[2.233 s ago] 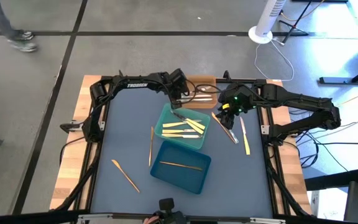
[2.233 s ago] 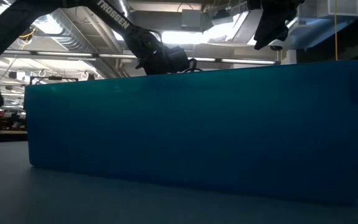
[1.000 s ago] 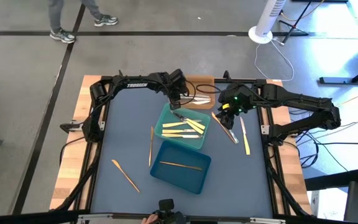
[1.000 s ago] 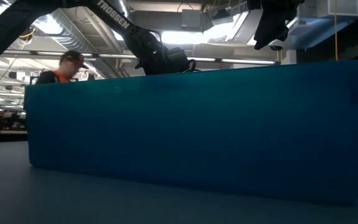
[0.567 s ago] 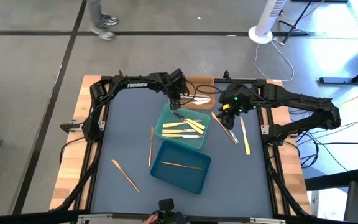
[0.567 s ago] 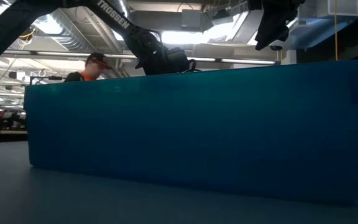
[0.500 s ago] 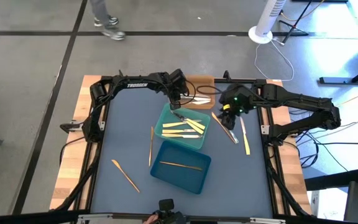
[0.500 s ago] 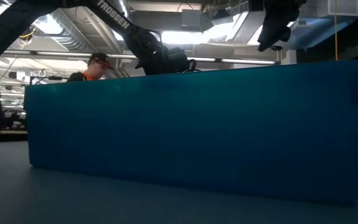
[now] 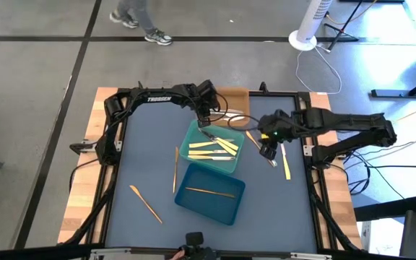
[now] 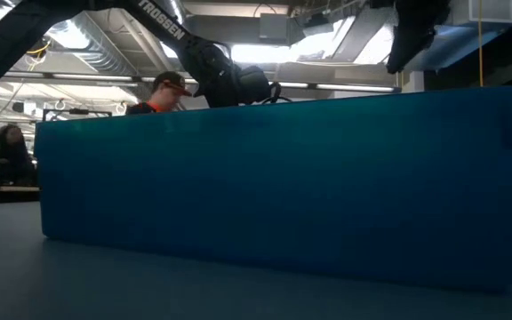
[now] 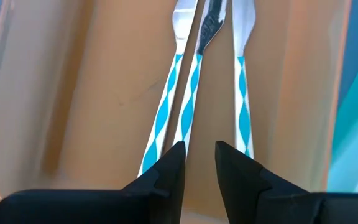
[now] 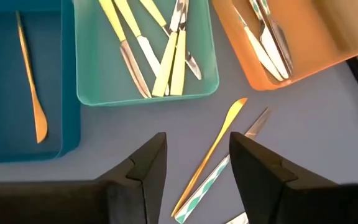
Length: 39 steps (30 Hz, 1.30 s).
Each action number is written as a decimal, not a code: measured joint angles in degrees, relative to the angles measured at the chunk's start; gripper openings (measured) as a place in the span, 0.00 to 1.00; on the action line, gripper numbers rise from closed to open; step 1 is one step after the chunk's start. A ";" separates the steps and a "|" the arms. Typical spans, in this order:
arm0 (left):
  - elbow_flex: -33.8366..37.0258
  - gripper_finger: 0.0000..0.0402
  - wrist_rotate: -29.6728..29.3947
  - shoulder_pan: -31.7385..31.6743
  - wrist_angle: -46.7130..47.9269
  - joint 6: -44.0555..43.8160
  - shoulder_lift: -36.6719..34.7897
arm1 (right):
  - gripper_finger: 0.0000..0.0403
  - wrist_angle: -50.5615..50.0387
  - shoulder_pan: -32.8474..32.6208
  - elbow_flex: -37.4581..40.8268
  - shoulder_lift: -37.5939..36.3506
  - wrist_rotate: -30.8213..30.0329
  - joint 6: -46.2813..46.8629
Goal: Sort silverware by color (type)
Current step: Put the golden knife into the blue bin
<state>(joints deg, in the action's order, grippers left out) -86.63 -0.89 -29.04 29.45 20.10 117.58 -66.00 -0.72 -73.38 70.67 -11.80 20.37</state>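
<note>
Over the surface right of the teal tray (image 12: 146, 93) | right tool (image 12: 191, 180) hanging open above the loose gold knife (image 12: 211, 151) and silver-grey piece (image 12: 211, 180) | left tool (image 11: 197, 163) waiting, slightly parted and empty, over the orange tray (image 11: 92, 93) | next: lowering, pinching one handle

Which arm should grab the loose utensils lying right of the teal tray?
Right. Its open claw hangs directly above the gold metal knife there; the left claw is over the orange tray.
</note>
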 joint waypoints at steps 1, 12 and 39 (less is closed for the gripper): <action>-0.43 0.20 -0.01 0.13 0.34 0.00 0.00 | 0.41 -0.26 -0.51 0.00 0.00 -0.13 0.01; -11.33 0.20 0.18 2.37 8.60 0.93 -0.02 | 0.41 -4.65 0.12 0.17 -0.77 -2.68 0.33; -15.12 0.20 2.89 18.05 36.93 -7.94 -29.50 | 0.41 33.59 19.15 35.75 -4.76 12.43 -10.25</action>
<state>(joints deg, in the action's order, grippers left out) -101.75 1.99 -10.99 66.38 12.15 88.08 -32.40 18.44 -37.64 65.91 0.63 10.11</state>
